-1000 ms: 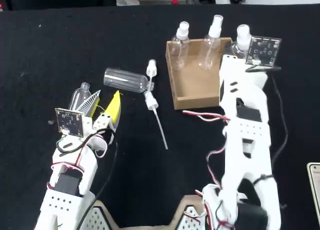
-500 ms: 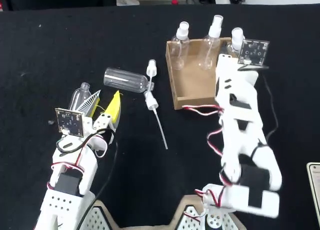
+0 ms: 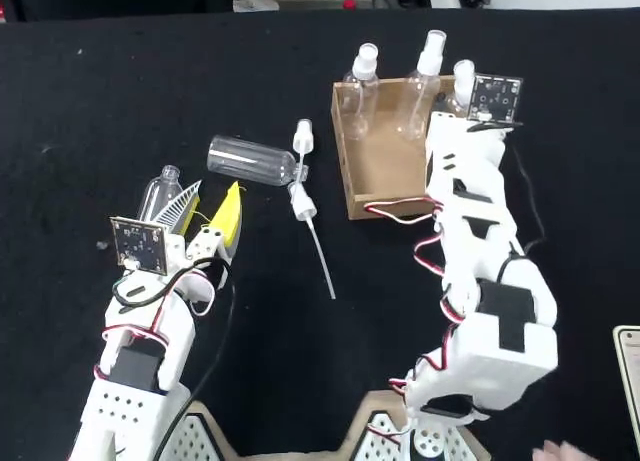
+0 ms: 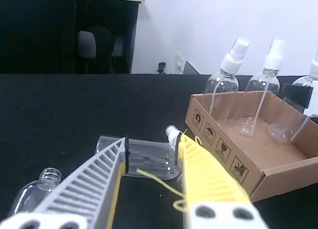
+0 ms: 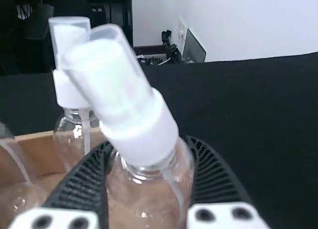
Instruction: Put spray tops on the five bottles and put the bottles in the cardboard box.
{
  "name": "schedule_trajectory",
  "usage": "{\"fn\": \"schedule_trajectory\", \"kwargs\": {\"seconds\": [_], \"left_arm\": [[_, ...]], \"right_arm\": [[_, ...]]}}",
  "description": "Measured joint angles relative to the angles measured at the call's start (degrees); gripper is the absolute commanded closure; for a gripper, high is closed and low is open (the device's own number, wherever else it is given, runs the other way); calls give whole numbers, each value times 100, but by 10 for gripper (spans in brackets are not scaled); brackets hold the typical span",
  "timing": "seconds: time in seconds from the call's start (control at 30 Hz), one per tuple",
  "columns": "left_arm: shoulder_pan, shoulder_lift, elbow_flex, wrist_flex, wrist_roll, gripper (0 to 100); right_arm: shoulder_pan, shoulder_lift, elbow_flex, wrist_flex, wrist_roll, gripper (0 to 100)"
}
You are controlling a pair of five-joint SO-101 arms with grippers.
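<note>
Right hand grips a tilted capped spray bottle at the cardboard box's far right corner; its base probably sits inside. A second capped bottle and a third capped bottle stand along the box's far wall, leaving its near half bare. Left hand is spread open well left of the box. An uncapped bottle lies between them, with two loose spray tops on the desk near the box's left wall.
</note>
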Motion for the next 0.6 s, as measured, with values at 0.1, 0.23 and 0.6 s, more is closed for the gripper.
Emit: {"fn": "schedule_trajectory", "kwargs": {"seconds": [0.1, 0.23, 0.6], "left_arm": [[0, 0, 0, 0, 0, 834], [0, 0, 0, 0, 0, 834], [0, 0, 0, 0, -9, 834]], "right_arm": [[0, 158, -141, 0, 0, 920], [0, 255, -246, -9, 0, 920], [-9, 1064, -343, -1512, 0, 924]]}}
